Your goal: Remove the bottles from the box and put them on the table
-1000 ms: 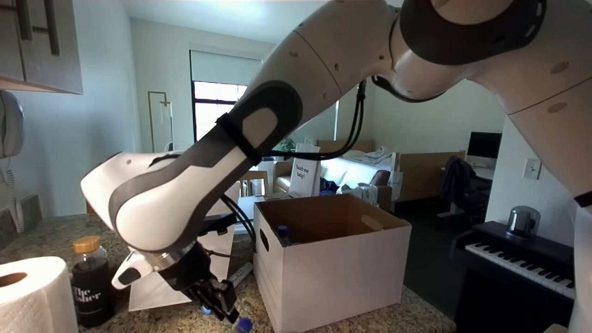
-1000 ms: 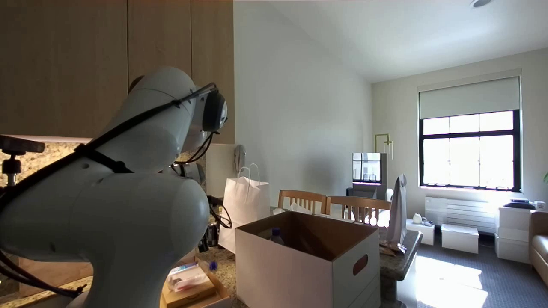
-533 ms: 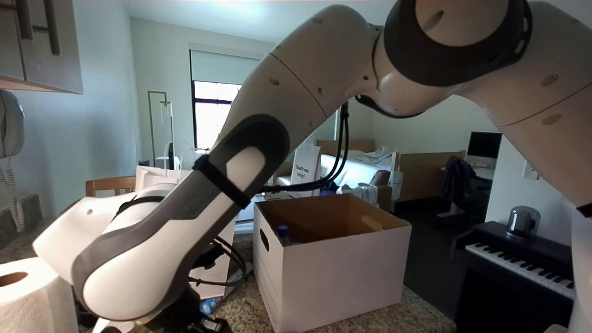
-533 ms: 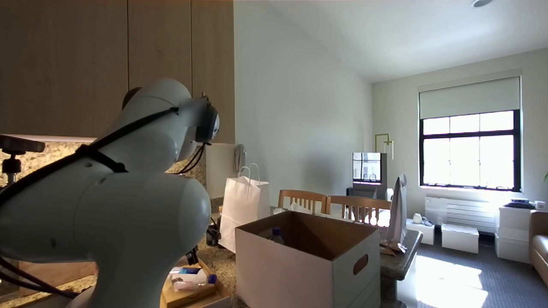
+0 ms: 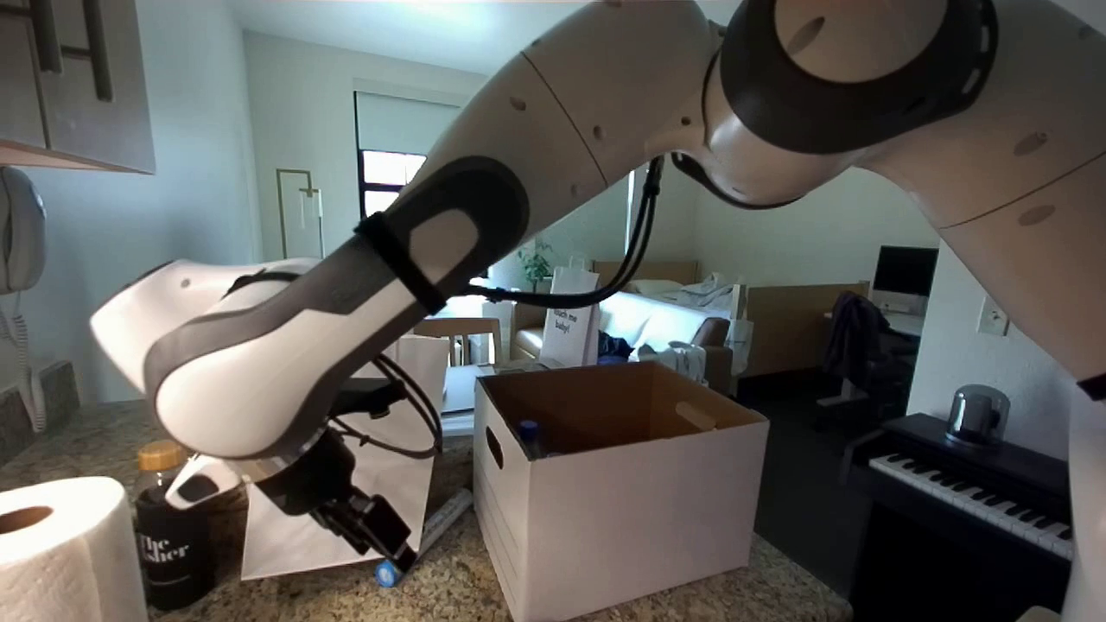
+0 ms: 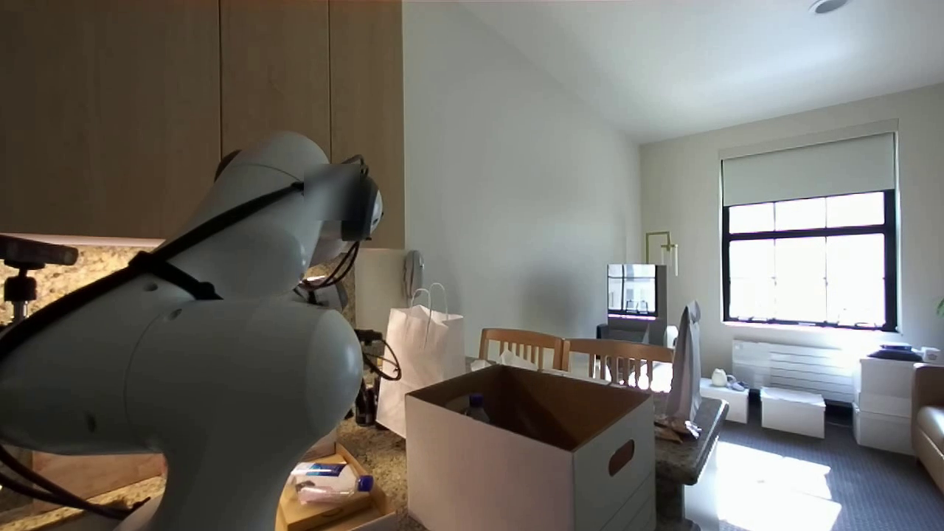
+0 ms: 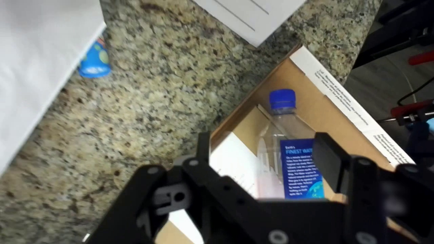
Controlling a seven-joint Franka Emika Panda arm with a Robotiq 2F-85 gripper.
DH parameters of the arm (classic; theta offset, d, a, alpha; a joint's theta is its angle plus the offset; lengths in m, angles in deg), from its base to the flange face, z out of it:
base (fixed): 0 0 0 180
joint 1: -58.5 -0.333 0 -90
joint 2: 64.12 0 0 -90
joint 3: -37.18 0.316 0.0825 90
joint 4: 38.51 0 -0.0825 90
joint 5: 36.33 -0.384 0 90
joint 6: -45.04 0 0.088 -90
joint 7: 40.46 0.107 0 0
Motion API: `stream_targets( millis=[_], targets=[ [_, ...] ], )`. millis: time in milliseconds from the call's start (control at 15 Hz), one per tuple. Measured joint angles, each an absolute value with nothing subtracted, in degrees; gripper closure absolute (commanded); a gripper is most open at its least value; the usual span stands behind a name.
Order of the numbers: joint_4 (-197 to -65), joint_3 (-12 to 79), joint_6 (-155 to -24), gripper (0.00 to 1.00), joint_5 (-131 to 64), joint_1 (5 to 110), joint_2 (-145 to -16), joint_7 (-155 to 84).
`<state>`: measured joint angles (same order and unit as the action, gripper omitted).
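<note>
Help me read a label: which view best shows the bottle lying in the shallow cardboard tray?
The wrist view: the bottle looks large, its blue label partly readable, though the gripper hides its lower end. In an exterior view it shows small, cap visible; no further view shows it.

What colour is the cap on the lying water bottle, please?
The cap is deep blue, clearest in the wrist view.

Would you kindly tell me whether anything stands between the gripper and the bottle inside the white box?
Yes: the gripper is outside the white box, whose side wall stands between it and the bottle. The box is open on top, with nothing visible across it, so reaching in from above is probably the way.
</note>
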<state>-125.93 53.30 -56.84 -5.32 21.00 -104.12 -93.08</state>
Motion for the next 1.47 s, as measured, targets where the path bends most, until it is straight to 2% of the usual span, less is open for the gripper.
stream_targets(
  millis=[267, 733, 1000, 1200, 1467],
  targets=[
    [-124.6, 52.6, -53.4, 0.0, -7.9, 25.5, -96.7, -90.0],
    [-125.2, 53.0, -40.1, 0.0, -14.9, 34.2, -80.4, -89.5],
    [-129.0, 50.9, -40.7, 0.0, -16.3, 41.2, -71.0, -89.7],
    [-135.1, 47.4, -45.9, 0.0, -16.3, 46.3, -65.0, -91.8],
    [-142.4, 41.8, -53.3, 0.0, -16.3, 51.9, -63.7, -96.6]
  ],
)
